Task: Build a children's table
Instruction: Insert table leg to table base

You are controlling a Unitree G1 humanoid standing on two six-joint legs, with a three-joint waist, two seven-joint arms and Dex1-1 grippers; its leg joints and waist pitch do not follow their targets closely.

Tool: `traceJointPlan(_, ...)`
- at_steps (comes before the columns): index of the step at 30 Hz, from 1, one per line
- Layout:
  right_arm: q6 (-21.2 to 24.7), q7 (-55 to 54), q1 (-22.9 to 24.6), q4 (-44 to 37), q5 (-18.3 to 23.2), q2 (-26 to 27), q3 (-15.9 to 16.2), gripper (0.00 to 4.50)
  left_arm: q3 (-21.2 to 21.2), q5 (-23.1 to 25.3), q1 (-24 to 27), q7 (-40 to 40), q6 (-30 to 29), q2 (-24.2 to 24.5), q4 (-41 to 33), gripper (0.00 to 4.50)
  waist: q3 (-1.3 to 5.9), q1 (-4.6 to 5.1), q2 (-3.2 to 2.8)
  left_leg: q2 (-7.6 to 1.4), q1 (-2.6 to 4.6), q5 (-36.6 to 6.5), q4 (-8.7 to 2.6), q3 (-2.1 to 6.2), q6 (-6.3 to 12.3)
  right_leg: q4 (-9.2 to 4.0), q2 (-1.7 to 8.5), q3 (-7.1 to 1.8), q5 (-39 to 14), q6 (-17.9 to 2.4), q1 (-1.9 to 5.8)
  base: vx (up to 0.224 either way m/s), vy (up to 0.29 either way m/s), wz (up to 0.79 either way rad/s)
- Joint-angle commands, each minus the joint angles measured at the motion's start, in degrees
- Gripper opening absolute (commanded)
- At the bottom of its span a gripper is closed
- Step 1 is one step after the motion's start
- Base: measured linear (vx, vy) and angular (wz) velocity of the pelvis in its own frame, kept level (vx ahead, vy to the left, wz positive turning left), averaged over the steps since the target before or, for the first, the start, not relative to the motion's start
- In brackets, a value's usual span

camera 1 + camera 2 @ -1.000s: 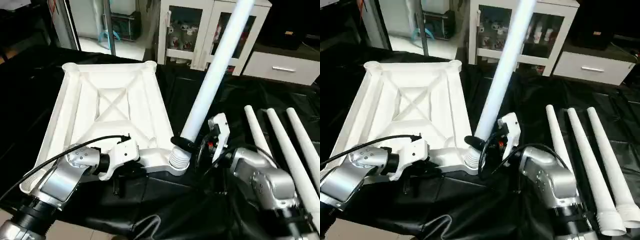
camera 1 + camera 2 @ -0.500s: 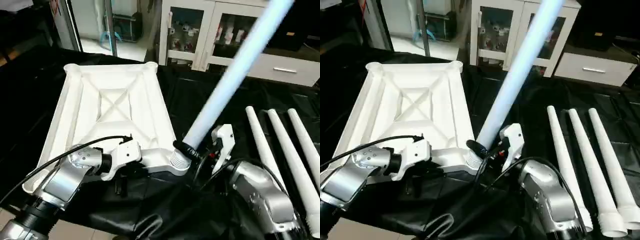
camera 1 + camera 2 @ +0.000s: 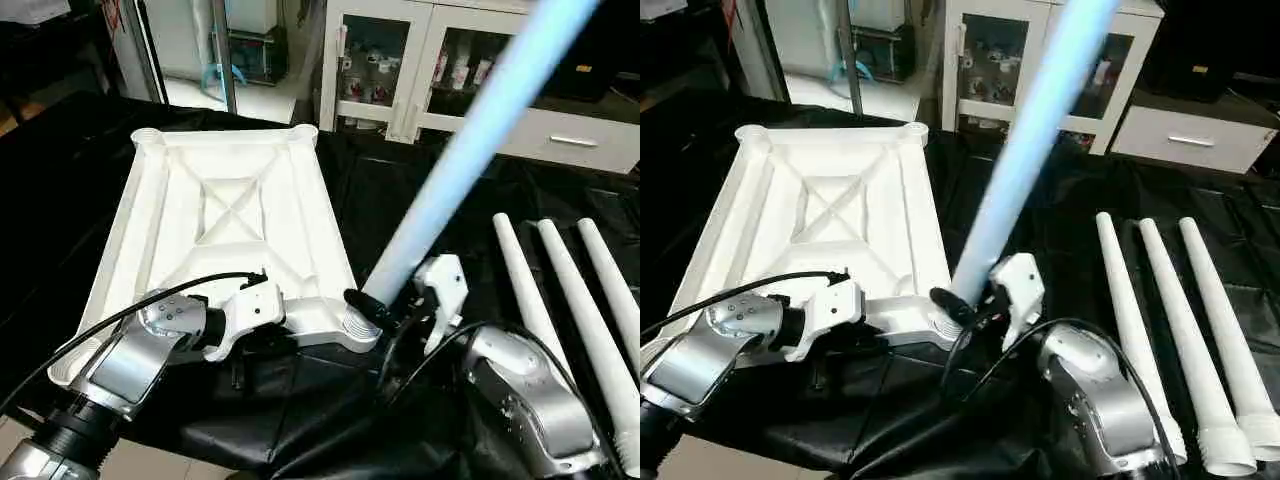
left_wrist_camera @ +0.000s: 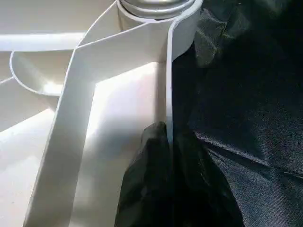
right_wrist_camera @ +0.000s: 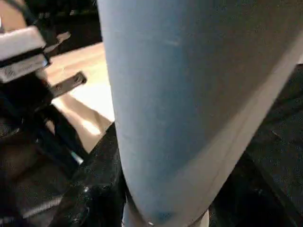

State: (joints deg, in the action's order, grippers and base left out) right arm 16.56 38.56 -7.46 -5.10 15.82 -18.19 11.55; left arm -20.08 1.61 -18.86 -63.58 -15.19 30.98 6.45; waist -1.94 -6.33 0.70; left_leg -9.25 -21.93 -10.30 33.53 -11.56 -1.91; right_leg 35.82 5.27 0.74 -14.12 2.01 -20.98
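The children's table top [image 3: 230,200] lies underside up on the black cloth, its X ribs showing. My left gripper [image 4: 168,137] is shut on the top's near rim, one black finger [image 4: 151,161] inside the wall, close to the near right corner socket [image 3: 358,330]. A long white leg [image 3: 470,130] rises from that socket, leaning away to the right, its ribbed end at the socket's mouth. My right gripper [image 3: 385,305] is shut around the leg's lower end; up close the leg [image 5: 189,94] sits against a black finger [image 5: 94,189]. Three more legs [image 3: 560,300] lie side by side on the right.
The black-draped work table [image 3: 60,180] carries everything; its cloth bunches in folds at the near edge [image 3: 300,420]. A black cable [image 3: 120,320] arcs over my left forearm. Behind the table stand a white glass-door cabinet [image 3: 390,60] and a white drawer unit [image 3: 570,135].
The held leg's upper end has swung to the right, so it leans more than a second ago. My right wrist shifted slightly with it. The left gripper keeps its hold on the rim.
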Motion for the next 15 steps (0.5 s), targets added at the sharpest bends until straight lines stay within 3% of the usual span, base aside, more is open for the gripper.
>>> traceJointPlan(1,4.8,0.6,0.7,4.3,-2.8,-1.4,2.3,1.86,-0.8,-1.3,-0.1,0.1,1.0,-1.5,0.5,0.00,1.96,0.64,0.17,-3.98,1.92,-20.6,-5.49,2.25,-3.24,-5.32,3.07,-1.92,-14.8,-7.7,-0.61,0.000,0.000,0.00)
traceJointPlan(4,5.4,0.6,-0.1,5.0,-2.9,-1.4,2.3,1.86,-0.8,-1.2,-0.1,0.1,1.0,-1.6,0.5,0.00,1.99,0.63,0.30,-4.02,1.97,-20.8,-5.45,2.20,-3.26,-5.36,3.14,-1.97,-14.5,-7.8,-0.66,0.000,0.000,0.00)
traceJointPlan(6,7.2,0.3,-3.4,8.4,-2.2,-0.6,1.5,1.86,-0.9,-1.3,-0.2,0.1,0.9,-1.7,0.6,0.00,2.01,0.88,0.44,-3.92,1.72,-20.3,-5.52,2.27,-3.05,-5.19,3.11,-1.85,-14.2,-8.2,-0.49,0.000,0.000,0.00)
traceJointPlan(15,6.9,-0.6,-4.1,12.0,-3.3,-0.5,1.7,1.86,-0.7,-1.3,0.1,0.5,1.0,-2.0,0.4,0.00,1.75,1.56,0.61,-4.10,2.10,-25.6,-5.74,2.64,-4.69,-5.99,3.45,-1.96,-21.8,-6.8,-1.16,0.000,0.000,0.00)
